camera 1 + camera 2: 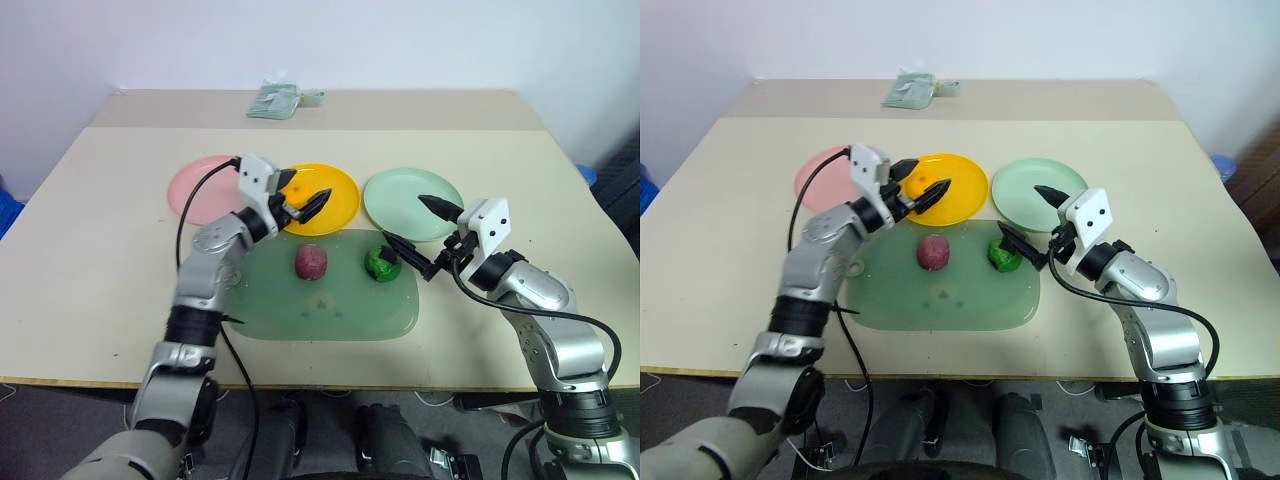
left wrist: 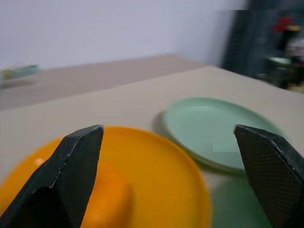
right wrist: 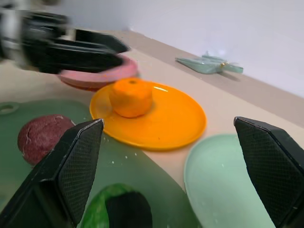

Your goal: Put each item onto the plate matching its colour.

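Note:
The orange fruit (image 3: 131,97) rests on the yellow-orange plate (image 1: 340,205), between the pink plate (image 1: 195,190) and the mint green plate (image 1: 405,205). My left gripper (image 1: 312,186) hangs open just above the yellow-orange plate beside the fruit, holding nothing. The dark red-purple lump (image 1: 311,261) and the green-and-black ball (image 1: 382,263) lie on the translucent green mat (image 1: 330,305). Just right of the ball, my right gripper (image 1: 408,222) is open and empty, pointing toward it over the near edge of the mint plate.
A crumpled pale green packet (image 1: 275,100) lies at the table's far edge. The beige table (image 1: 100,280) has bare surface to the left and right of the mat. Blue objects (image 1: 588,175) sit beyond the table's sides.

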Robot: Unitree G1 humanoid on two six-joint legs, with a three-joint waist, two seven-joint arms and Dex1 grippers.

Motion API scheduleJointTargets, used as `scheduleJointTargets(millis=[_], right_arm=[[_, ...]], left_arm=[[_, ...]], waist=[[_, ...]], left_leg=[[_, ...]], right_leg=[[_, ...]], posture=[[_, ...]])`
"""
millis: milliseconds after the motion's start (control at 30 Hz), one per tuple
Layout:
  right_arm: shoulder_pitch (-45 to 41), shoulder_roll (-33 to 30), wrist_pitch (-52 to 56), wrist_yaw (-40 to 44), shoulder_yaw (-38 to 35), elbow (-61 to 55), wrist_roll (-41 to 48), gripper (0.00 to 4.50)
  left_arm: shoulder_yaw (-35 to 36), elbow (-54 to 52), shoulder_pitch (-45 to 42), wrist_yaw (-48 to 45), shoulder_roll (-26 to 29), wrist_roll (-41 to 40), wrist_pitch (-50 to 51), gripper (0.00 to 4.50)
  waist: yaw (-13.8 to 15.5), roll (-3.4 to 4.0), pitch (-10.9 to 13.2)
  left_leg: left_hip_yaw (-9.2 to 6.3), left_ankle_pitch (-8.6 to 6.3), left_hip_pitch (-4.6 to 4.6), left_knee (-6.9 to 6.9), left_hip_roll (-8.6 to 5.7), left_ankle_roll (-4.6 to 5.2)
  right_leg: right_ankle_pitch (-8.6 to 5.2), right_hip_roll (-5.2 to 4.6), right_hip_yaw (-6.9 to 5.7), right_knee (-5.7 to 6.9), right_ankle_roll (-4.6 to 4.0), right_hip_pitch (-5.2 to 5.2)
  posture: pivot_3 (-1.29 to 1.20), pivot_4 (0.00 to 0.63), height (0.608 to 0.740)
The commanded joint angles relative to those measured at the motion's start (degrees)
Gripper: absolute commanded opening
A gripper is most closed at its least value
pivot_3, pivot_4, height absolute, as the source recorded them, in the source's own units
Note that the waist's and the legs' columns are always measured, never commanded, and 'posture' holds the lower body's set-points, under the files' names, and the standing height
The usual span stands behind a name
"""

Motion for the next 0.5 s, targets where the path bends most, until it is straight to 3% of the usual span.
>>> scheduleJointTargets(millis=[33, 233, 500], right_arm=[[1.1, -0.3, 0.4, -0.6, -2.1, -3.6, 1.3, 4.5], [6.0, -1.4, 1.4, 0.0, -4.3, -6.5, 2.3, 4.5], [20.0, -4.3, 3.2, 3.1, -11.1, -15.6, 7.9, 4.5]], left_arm=[[0.0, -9.8, 3.6, -7.9, 5.1, -6.0, 4.9, 4.48], [-2.1, -12.1, 8.0, -13.8, 11.7, -5.9, 6.8, 4.48], [-6.3, -9.0, 8.8, -13.0, 10.7, -0.7, 2.3, 4.48]], waist=[[-0.2, 0.01, 0.0], [-0.1, 0.04, 0.0], [-0.2, 0.07, 0.0]], left_leg=[[-0.01, 0.01, 0.01, 0.01, 0.0, -0.01], [-0.02, 0.01, 0.08, 0.02, 0.01, -0.01], [-0.03, 0.0, 0.08, -0.02, 0.03, 0.0]], right_leg=[[0.01, 0.0, 0.0, 0.0, -0.02, 0.01], [-0.09, 0.0, 0.0, -0.03, -0.23, 0.09], [-0.09, -0.02, 0.0, -0.08, -0.22, 0.1]], posture=[[0.0, 0.15, 0.74], [0.0, 0.15, 0.74], [0.0, 0.15, 0.74]])
